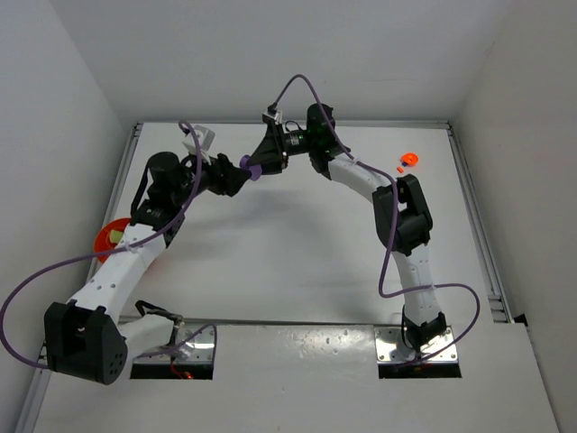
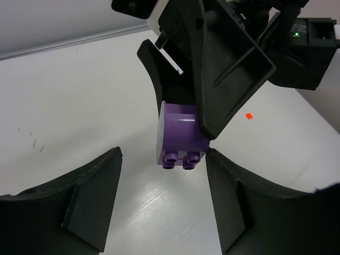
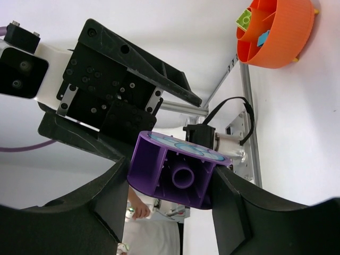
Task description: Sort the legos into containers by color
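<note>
At your far left the orange bowl (image 1: pixel 110 236) is sitting by the rail (image 1: pixel 126 171) on the table's (image 1: pixel 297 262) left edge, half tucked under the left arm (image 1: pixel 126 262). The right wrist view is showing a green bit (image 3: pixel 243 18) and a cyan bit (image 3: pixel 263 37) lying inside it. Moving right, the left gripper (image 2: pixel 163 159) is standing released. Its fingers (image 2: pixel 90 202) are flanking the purple brick (image 2: pixel 179 135) on both sides but are apart from it, so it is not gripping anything yet. The brick is hanging in the air above the far middle of the table, clenched between the pads of the right gripper (image 3: pixel 171 175), studs pointing toward your left wrist camera. This reads as a handover: the bowl is lying on the left arm's side, probably out of easy reach for the right. Further right, an orange piece (image 1: pixel 410 159) and a smaller chip (image 1: pixel 399 169) are waiting near the far right corner. For room, the widest bare stretch is lying below the two grippers, toward the bases. Watch the left side, where the arm is crowding the bowl, the rail and the wall (image 1: pixel 54 135).
</note>
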Controlling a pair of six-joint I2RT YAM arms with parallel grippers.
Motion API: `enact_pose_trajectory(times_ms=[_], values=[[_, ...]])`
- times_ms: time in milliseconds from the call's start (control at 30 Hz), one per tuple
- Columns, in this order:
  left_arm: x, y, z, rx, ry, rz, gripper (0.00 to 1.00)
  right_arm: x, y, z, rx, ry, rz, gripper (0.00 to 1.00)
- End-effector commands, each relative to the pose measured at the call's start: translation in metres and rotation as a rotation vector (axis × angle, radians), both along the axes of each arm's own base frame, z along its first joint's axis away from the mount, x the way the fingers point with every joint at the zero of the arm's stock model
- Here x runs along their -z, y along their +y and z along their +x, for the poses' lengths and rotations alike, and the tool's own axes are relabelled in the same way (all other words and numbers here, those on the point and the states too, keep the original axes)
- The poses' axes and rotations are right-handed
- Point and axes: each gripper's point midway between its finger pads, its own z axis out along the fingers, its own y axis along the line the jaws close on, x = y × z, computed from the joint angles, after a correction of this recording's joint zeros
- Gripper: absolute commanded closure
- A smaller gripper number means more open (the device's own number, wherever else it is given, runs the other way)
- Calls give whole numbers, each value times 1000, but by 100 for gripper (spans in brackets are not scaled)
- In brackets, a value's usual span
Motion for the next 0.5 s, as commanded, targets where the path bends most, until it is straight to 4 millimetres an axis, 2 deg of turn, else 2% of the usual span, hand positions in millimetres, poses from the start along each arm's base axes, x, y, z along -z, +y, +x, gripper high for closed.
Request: enact_pose_trajectory(times_ms=[0,33,200,300,467], values=[[-30,-10,1,34,-90,-20,31,-15,-2,-8,-31,-53,30,93],[-33,-10,2,34,-101,-22,31,-10,-2,-7,-31,-45,26,93],[-31,-11,4,34,-101,-22,31,-13,-1,-6,-31,-53,30,93],[-38,-12,6,33,-99,-40,32,-11,3,-8,-40,-45,26,93],[-30,-17,11,41,-70,-43,33,-7,4,-6,-31,-36,23,93]])
